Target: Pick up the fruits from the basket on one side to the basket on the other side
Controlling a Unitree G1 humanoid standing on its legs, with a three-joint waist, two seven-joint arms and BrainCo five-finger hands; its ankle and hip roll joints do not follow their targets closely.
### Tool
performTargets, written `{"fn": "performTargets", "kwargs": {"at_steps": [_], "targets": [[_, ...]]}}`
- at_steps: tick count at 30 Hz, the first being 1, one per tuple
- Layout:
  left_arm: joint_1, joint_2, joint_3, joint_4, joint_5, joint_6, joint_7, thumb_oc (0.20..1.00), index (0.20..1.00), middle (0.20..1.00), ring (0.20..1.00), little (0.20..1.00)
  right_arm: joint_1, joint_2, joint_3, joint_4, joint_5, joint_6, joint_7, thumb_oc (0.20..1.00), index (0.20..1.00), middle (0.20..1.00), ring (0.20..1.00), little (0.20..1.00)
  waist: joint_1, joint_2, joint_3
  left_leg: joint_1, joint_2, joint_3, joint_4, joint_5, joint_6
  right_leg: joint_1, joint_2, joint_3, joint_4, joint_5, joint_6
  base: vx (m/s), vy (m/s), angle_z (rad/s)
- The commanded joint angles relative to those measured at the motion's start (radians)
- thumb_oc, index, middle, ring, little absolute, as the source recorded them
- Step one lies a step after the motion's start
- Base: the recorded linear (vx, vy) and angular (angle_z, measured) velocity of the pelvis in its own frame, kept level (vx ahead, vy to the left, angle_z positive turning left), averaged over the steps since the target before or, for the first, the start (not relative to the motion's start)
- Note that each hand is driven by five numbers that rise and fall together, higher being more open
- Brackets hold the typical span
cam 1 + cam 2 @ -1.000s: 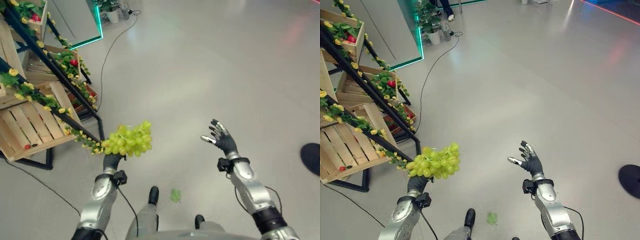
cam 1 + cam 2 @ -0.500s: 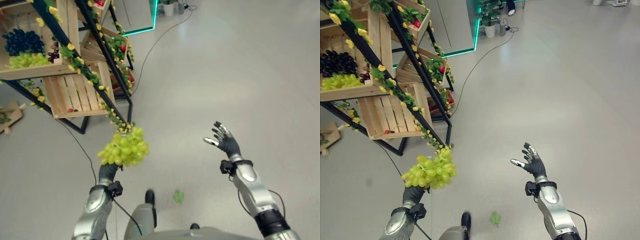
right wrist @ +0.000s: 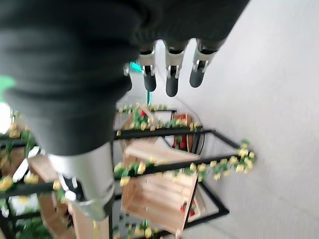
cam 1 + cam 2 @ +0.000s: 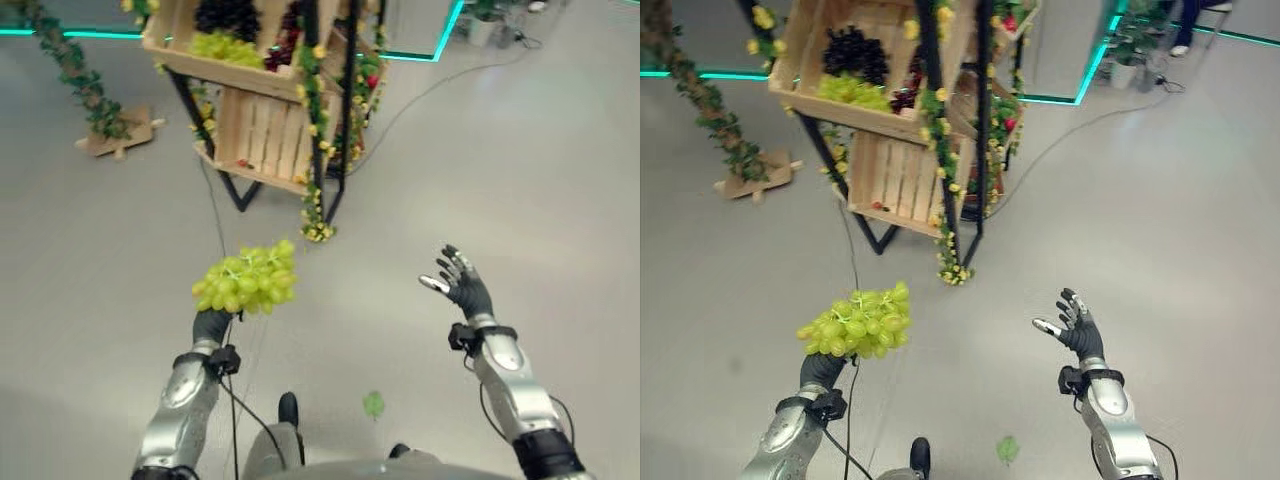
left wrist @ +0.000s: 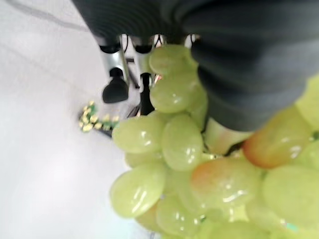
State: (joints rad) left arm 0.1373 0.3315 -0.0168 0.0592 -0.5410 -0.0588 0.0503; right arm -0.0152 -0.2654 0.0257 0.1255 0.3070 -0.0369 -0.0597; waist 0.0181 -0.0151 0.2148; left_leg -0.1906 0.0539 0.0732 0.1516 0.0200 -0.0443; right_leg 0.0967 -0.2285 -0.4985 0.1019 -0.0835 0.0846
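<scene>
While left hand (image 4: 212, 325) grips green grape bunch (image 4: 247, 281) from below, well short of the rack (image 4: 902, 120), right hand (image 4: 463, 288) beside it is spread, empty. Keep bunch upright approaching rack; crate (image 4: 845, 60) there already holds grapes.

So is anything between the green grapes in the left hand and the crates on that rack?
Only a thin black cable on the floor between them. The left hand holds the green grapes up over the floor short of the rack. Its dark frame posts and flower garland run across the front of the wooden crates.
</scene>
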Motion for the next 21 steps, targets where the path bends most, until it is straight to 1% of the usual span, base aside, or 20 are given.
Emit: {"fn": "performTargets", "kwargs": {"at_steps": [1, 2, 3, 4, 5, 6, 7, 8, 9, 10, 11, 12, 13, 14, 15, 16, 18, 19, 20, 21], "targets": [[-0.031, 0.007, 0.04, -0.094, 0.016, -0.074, 0.004, 0.2, 0.2, 0.2, 0.2, 0.2, -0.025, -0.045, -0.024, -0.033, 0.02, -0.055, -0.004, 1.0, 1.0, 1.0, 1.0, 1.0, 0.002, 0.021, -0.046, 0.08, 0.091, -0.025, -0.042, -0.115, -0.102, -0.051, -0.031, -0.009, -0.015, -0.056, 0.077, 0.0, 0.188, 0.48], [-0.038, 0.014, 0.041, -0.095, 0.02, -0.077, 0.007, 0.2, 0.2, 0.2, 0.2, 0.2, -0.027, -0.043, -0.024, -0.033, 0.02, -0.053, -0.004, 1.0, 1.0, 1.0, 1.0, 1.0, 0.001, 0.015, -0.043, 0.075, 0.081, -0.028, -0.041, -0.118, -0.093, -0.062, -0.037, 0.002, -0.003, -0.053, 0.081, 0.01, 0.178, 0.26], [-0.052, 0.019, 0.043, -0.094, 0.024, -0.08, 0.017, 0.2, 0.2, 0.2, 0.2, 0.2, -0.029, -0.035, -0.023, -0.031, 0.02, -0.051, -0.008, 1.0, 1.0, 1.0, 1.0, 1.0, 0.001, 0.004, -0.042, 0.062, 0.058, -0.034, -0.032, -0.127, -0.078, -0.08, -0.055, 0.021, 0.016, -0.044, 0.093, 0.01, 0.178, 0.17], [-0.052, 0.02, 0.043, -0.094, 0.024, -0.08, 0.017, 0.2, 0.2, 0.2, 0.2, 0.2, -0.03, -0.034, -0.023, -0.031, 0.019, -0.052, -0.008, 1.0, 1.0, 1.0, 1.0, 1.0, 0.001, 0.003, -0.044, 0.059, 0.056, -0.034, -0.032, -0.127, -0.077, -0.083, -0.057, 0.021, 0.017, -0.044, 0.094, 0.02, 0.203, 0.07], [-0.055, 0.018, 0.043, -0.093, 0.027, -0.081, 0.021, 0.2, 0.2, 0.2, 0.2, 0.2, -0.028, -0.031, -0.024, -0.032, 0.016, -0.049, -0.008, 1.0, 1.0, 1.0, 1.0, 1.0, 0.002, -0.001, -0.044, 0.057, 0.043, -0.036, -0.029, -0.132, -0.068, -0.085, -0.063, 0.029, 0.023, -0.04, 0.098, 0.05, 0.199, -0.01], [-0.061, 0.018, 0.046, -0.099, 0.033, -0.083, 0.028, 0.2, 0.2, 0.2, 0.2, 0.2, -0.025, -0.023, -0.026, -0.031, 0.008, -0.045, -0.009, 1.0, 1.0, 1.0, 1.0, 1.0, 0.001, -0.008, -0.046, 0.055, 0.019, -0.035, -0.028, -0.139, -0.053, -0.095, -0.082, 0.045, 0.045, -0.033, 0.107, 0.04, 0.206, -0.01], [-0.062, 0.018, 0.045, -0.099, 0.033, -0.083, 0.028, 0.2, 0.2, 0.2, 0.2, 0.2, -0.025, -0.023, -0.026, -0.031, 0.008, -0.045, -0.009, 1.0, 1.0, 1.0, 1.0, 1.0, 0.0, -0.01, -0.049, 0.05, 0.014, -0.035, -0.031, -0.132, -0.05, -0.1, -0.086, 0.044, 0.044, -0.028, 0.108, 0.08, 0.273, -0.01], [-0.066, 0.014, 0.047, -0.104, 0.035, -0.085, 0.039, 0.2, 0.2, 0.2, 0.2, 0.2, -0.015, -0.017, -0.027, -0.03, -0.005, -0.041, -0.012, 1.0, 1.0, 1.0, 1.0, 1.0, 0.0, -0.009, -0.043, 0.064, -0.011, -0.038, -0.03, -0.152, -0.031, -0.111, -0.114, 0.066, 0.107, -0.02, 0.115, 0.07, 0.212, -0.05], [-0.074, 0.014, 0.043, -0.106, 0.036, -0.082, 0.04, 0.2, 0.2, 0.2, 0.2, 0.2, -0.007, -0.013, -0.033, -0.032, -0.004, -0.041, -0.013, 1.0, 1.0, 1.0, 1.0, 1.0, -0.007, -0.008, -0.039, 0.068, -0.025, -0.047, -0.029, -0.154, -0.022, -0.125, -0.127, 0.1, 0.152, -0.013, 0.113, 0.07, 0.212, -0.12], [-0.076, 0.014, 0.043, -0.106, 0.036, -0.082, 0.041, 0.2, 0.2, 0.2, 0.2, 0.2, -0.007, -0.013, -0.034, -0.033, -0.004, -0.041, -0.013, 1.0, 1.0, 1.0, 1.0, 1.0, -0.007, -0.01, -0.041, 0.063, -0.029, -0.047, -0.031, -0.148, -0.019, -0.131, -0.131, 0.1, 0.152, -0.009, 0.114, 0.04, 0.1, -0.09], [-0.086, 0.018, 0.037, -0.107, 0.033, -0.084, 0.043, 0.2, 0.2, 0.2, 0.2, 0.2, 0.0, -0.009, -0.039, -0.037, -0.003, -0.043, -0.016, 1.0, 1.0, 1.0, 1.0, 1.0, -0.029, -0.008, -0.024, 0.069, -0.036, -0.062, -0.027, -0.152, -0.018, -0.161, -0.12, 0.177, 0.195, 0.015, 0.111, 0.06, 0.09, 0.1], [-0.102, 0.027, 0.025, -0.107, 0.043, -0.084, 0.042, 0.2, 0.2, 0.2, 0.2, 0.2, 0.018, -0.001, -0.054, -0.039, 0.003, -0.049, -0.016, 1.0, 1.0, 1.0, 1.0, 1.0, -0.064, 0.003, -0.016, 0.079, -0.04, -0.086, -0.044, -0.148, -0.013, -0.222, -0.007, 0.309, 0.199, -0.051, 0.089, 0.12, 0.113, 0.4], [-0.107, 0.027, 0.024, -0.114, 0.047, -0.084, 0.037, 0.2, 0.2, 0.2, 0.2, 0.2, 0.029, 0.002, -0.064, -0.037, 0.007, -0.05, -0.018, 1.0, 1.0, 1.0, 1.0, 1.0, -0.078, 0.012, -0.016, 0.088, -0.043, -0.098, -0.055, -0.147, -0.013, -0.25, 0.033, 0.355, 0.181, -0.071, 0.081, 0.14, 0.113, 0.69], [-0.118, 0.026, 0.021, -0.123, 0.051, -0.082, 0.031, 0.2, 0.2, 0.2, 0.2, 0.2, 0.033, -0.001, -0.072, -0.031, 0.015, -0.053, -0.02, 1.0, 1.0, 1.0, 1.0, 1.0, -0.089, 0.016, -0.013, 0.09, -0.048, -0.11, -0.061, -0.139, -0.016, -0.277, 0.04, 0.365, 0.143, -0.054, 0.075, 0.09, 0.057, 0.61], [-0.118, 0.026, 0.021, -0.123, 0.051, -0.082, 0.031, 0.2, 0.2, 0.2, 0.2, 0.2, 0.033, -0.001, -0.072, -0.031, 0.015, -0.053, -0.02, 1.0, 1.0, 1.0, 1.0, 1.0, -0.089, 0.017, -0.013, 0.09, -0.047, -0.11, -0.061, -0.139, -0.016, -0.276, 0.04, 0.365, 0.142, -0.053, 0.075, 0.08, 0.003, 0.54], [-0.136, 0.035, 0.019, -0.132, 0.057, -0.084, 0.028, 0.2, 0.2, 0.2, 0.2, 0.2, 0.03, -0.008, -0.081, -0.021, 0.026, -0.055, -0.028, 1.0, 1.0, 1.0, 1.0, 1.0, -0.103, 0.018, 0.012, 0.1, -0.051, -0.133, -0.059, -0.139, -0.017, -0.346, 0.025, 0.356, 0.098, -0.014, 0.077, 0.07, -0.034, 0.18], [-0.153, 0.043, 0.016, -0.145, 0.06, -0.088, 0.033, 0.2, 0.2, 0.2, 0.2, 0.2, 0.023, -0.015, -0.082, -0.014, 0.038, -0.062, -0.032, 1.0, 1.0, 1.0, 1.0, 1.0, -0.124, 0.019, 0.034, 0.108, -0.057, -0.15, -0.056, -0.142, -0.012, -0.396, 0.044, 0.358, 0.054, 0.013, 0.086, 0.09, -0.035, 0.24], [-0.153, 0.043, 0.016, -0.145, 0.06, -0.087, 0.034, 0.2, 0.2, 0.2, 0.2, 0.2, 0.021, -0.015, -0.082, -0.013, 0.038, -0.063, -0.033, 1.0, 1.0, 1.0, 1.0, 1.0, -0.124, 0.021, 0.034, 0.107, -0.054, -0.151, -0.056, -0.144, -0.012, -0.396, 0.046, 0.357, 0.052, 0.013, 0.085, 0.15, -0.033, 0.49], [-0.163, 0.042, 0.013, -0.145, 0.06, -0.087, 0.031, 0.2, 0.2, 0.2, 0.2, 0.2, 0.024, -0.021, -0.085, -0.008, 0.045, -0.064, -0.033, 1.0, 1.0, 1.0, 1.0, 1.0, -0.136, 0.017, 0.04, 0.115, -0.071, -0.16, -0.05, -0.153, -0.006, -0.404, 0.061, 0.379, 0.032, 0.028, 0.088, 0.12, -0.022, 0.89], [-0.164, 0.042, 0.013, -0.145, 0.06, -0.087, 0.031, 0.2, 0.2, 0.2, 0.2, 0.2, 0.024, -0.022, -0.085, -0.008, 0.045, -0.065, -0.033, 1.0, 1.0, 1.0, 1.0, 1.0, -0.136, 0.018, 0.042, 0.116, -0.07, -0.16, -0.049, -0.154, -0.006, -0.401, 0.062, 0.379, 0.03, 0.029, 0.087, 0.18, -0.055, 0.99]]}}
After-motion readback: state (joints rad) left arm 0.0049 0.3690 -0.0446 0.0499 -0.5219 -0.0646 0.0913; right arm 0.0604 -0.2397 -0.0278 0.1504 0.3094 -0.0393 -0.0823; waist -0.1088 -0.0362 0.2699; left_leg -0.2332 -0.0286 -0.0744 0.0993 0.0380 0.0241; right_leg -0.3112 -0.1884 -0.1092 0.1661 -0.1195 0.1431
